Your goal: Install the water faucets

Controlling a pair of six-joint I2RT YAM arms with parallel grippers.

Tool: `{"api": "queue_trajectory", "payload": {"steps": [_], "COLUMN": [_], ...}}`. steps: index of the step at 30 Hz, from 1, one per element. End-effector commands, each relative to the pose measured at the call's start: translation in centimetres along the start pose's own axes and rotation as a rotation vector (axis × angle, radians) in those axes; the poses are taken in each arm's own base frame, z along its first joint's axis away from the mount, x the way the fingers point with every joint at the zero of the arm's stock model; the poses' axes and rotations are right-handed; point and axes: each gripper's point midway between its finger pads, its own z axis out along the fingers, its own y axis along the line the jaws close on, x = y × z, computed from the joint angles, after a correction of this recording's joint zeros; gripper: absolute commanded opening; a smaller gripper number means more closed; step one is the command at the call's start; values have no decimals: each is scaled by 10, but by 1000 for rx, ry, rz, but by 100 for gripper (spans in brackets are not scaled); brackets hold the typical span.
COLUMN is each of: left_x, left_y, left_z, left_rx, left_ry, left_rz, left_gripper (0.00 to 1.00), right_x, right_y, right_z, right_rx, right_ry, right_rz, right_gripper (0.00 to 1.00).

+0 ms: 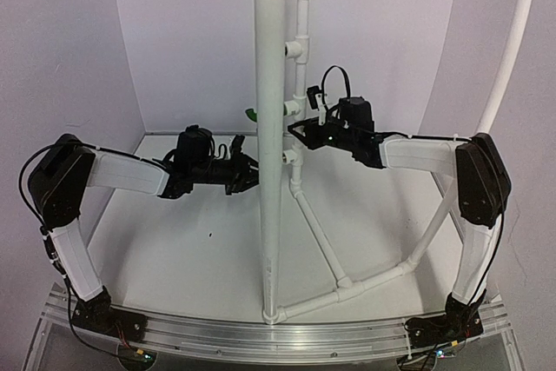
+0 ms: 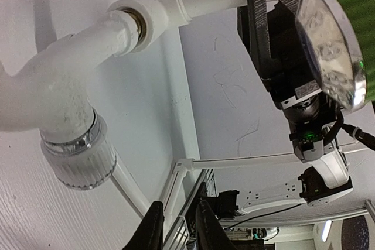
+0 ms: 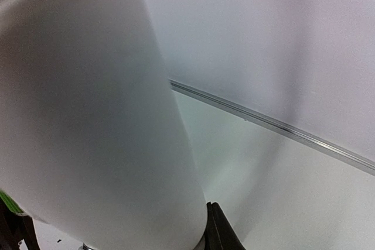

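A white water faucet (image 2: 64,98) sits screwed into a tee outlet (image 2: 155,13) of the thin white pipe (image 1: 301,67); brass thread shows at the joint and its ribbed knob (image 2: 79,159) points down-left. The green water faucet (image 1: 250,114) sticks out left at the tee above; its green knob (image 2: 345,4) fills the left wrist view's top right. My left gripper (image 1: 250,171) hangs just short of the white faucet, its jaws (image 2: 179,223) a narrow gap apart with nothing between. My right gripper (image 1: 300,131) is shut on the thin pipe (image 3: 88,115); one dark finger (image 3: 218,229) shows.
A thick vertical white pipe (image 1: 269,232) stands between the two grippers. Two bare tee outlets (image 1: 295,45) sit higher on the thin pipe. Diagonal pipes (image 1: 382,275) cross the table at right, a curved pipe (image 1: 512,58) rises at far right, and an aluminium rail (image 1: 261,336) lines the near edge.
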Motion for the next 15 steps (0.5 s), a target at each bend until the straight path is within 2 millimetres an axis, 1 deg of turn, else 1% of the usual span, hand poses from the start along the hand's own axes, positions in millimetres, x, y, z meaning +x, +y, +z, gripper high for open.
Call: {"api": "queue_trajectory", "payload": {"steps": [1, 4, 8, 11, 15], "left_x": [-19, -22, -19, -15, -16], "left_y": [-12, -3, 6, 16, 31], "left_z": [10, 12, 16, 20, 21], "left_rx": [34, 22, 19, 16, 17], "left_ry": [-36, -73, -84, -89, -129], "left_rz": [92, 105, 115, 97, 55], "left_gripper": [15, 11, 6, 5, 5], "right_x": [-2, -1, -1, 2, 3], "right_y": [54, 53, 53, 52, 53], "right_z": [4, 4, 4, 4, 3], "right_rx": [-209, -207, -205, -204, -205], "right_ry": [30, 31, 31, 37, 40], "right_rz": [130, 134, 138, 140, 141], "right_gripper": [0, 0, 0, 0, 0]}}
